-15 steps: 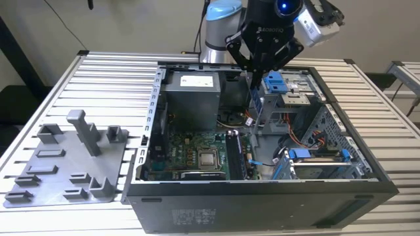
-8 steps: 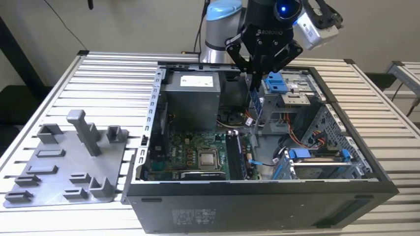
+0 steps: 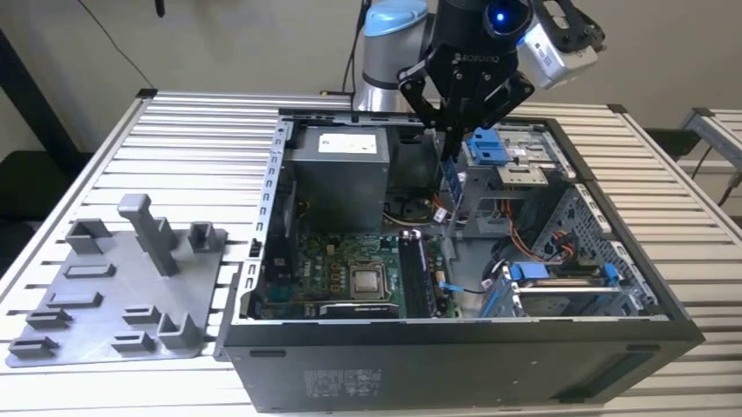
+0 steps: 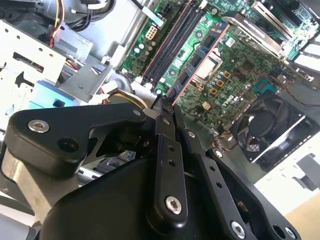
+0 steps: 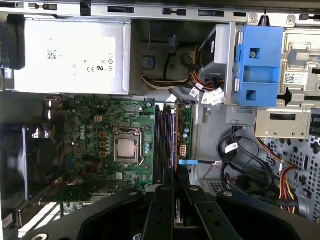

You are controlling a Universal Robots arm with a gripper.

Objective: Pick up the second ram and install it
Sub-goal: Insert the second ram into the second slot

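The gripper (image 3: 453, 130) is clamped on the top edge of the second ram (image 3: 454, 184), which hangs edge-down above the motherboard's memory slots (image 5: 161, 140) (likely light and stiff yet fragile, best pinched by its long bare edge, away from the contacts).

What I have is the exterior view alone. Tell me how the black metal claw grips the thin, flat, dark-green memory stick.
Observer: In the second wrist view the black metal claw is shut on the thin dark-green memory stick, clamped across its flat faces.
Operator: Describe the face turned to that camera.
Observer: It carries a row of dark rectangular chips.
Operator: Report what flanks the board.
Observer: A black square plastic fan sits beside the green motherboard.
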